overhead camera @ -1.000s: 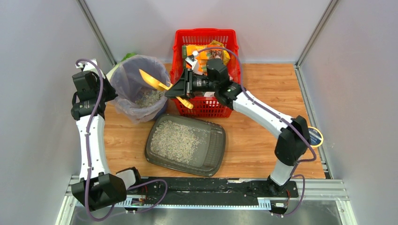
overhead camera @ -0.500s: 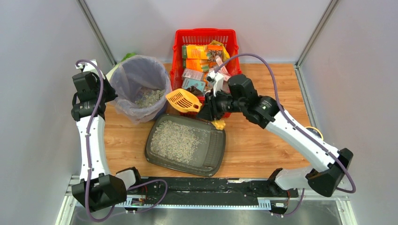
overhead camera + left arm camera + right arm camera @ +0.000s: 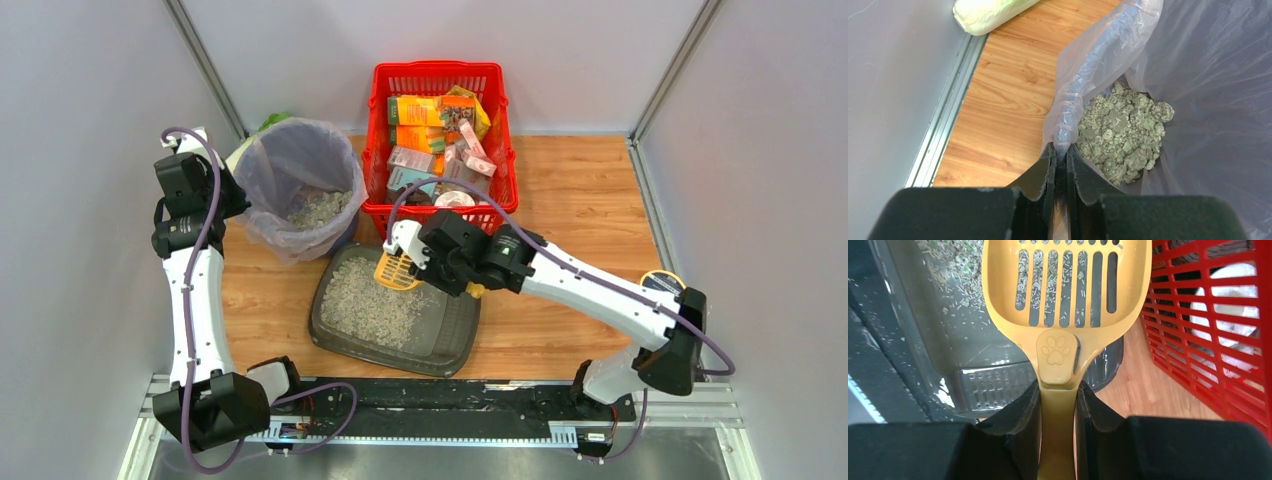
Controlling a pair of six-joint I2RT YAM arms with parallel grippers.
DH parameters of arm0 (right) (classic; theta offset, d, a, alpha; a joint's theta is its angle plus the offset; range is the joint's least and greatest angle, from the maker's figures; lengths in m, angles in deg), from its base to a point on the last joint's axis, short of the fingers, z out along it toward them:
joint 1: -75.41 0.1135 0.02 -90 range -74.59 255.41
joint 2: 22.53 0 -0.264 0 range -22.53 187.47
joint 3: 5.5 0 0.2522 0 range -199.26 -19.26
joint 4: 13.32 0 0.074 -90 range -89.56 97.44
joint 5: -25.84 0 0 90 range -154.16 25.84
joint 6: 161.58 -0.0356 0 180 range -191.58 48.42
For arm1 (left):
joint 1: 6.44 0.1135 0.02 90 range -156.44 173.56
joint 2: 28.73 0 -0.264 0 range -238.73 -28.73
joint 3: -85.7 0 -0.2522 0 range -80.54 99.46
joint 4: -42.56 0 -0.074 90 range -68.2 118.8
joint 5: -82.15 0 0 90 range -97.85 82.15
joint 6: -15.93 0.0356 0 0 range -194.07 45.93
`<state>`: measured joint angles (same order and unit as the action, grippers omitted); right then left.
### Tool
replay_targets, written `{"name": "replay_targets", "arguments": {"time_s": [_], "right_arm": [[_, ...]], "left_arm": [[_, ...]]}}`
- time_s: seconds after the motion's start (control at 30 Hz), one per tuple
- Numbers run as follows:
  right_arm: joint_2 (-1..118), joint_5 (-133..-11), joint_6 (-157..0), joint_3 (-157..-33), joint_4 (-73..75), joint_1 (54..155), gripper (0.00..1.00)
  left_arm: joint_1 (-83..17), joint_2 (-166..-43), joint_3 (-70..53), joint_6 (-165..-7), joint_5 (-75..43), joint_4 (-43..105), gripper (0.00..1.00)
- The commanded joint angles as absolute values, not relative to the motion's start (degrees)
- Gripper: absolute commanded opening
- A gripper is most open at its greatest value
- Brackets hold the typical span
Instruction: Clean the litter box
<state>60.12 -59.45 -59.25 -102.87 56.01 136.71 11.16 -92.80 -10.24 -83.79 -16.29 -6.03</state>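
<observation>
Scooping step: scoop [image 3: 1066,290] is pinched in right fingers [image 3: 1018,412] over litter box [image 3: 455,330]; bin bag [image 3: 1083,85] is pinched in left fingers [image 3: 1040,172]. Next, likely: scoop to be dipped into the box.

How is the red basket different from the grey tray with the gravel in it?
The red basket is bright red with tall walls full of holes; the litter box is dark grey and shallow. The red basket holds packets and boxes; the litter box holds pale loose litter. Both are rectangular and sit on the wooden table.
</observation>
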Motion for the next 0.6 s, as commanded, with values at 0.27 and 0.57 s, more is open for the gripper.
{"name": "replay_targets", "arguments": {"time_s": [0.27,0.57], "right_arm": [[78.4,-60.5,-55.4,-115.9,63.3,139.6,0.00],[86.2,-62.7,-59.7,-118.2,66.6,141.0,0.00]], "left_arm": [[9.7,-92.8,-10.9,-83.1,-22.1,-9.7,0.00],[9.6,-92.6,-10.8,-83.2,-22.5,-9.8,0.00]]}}
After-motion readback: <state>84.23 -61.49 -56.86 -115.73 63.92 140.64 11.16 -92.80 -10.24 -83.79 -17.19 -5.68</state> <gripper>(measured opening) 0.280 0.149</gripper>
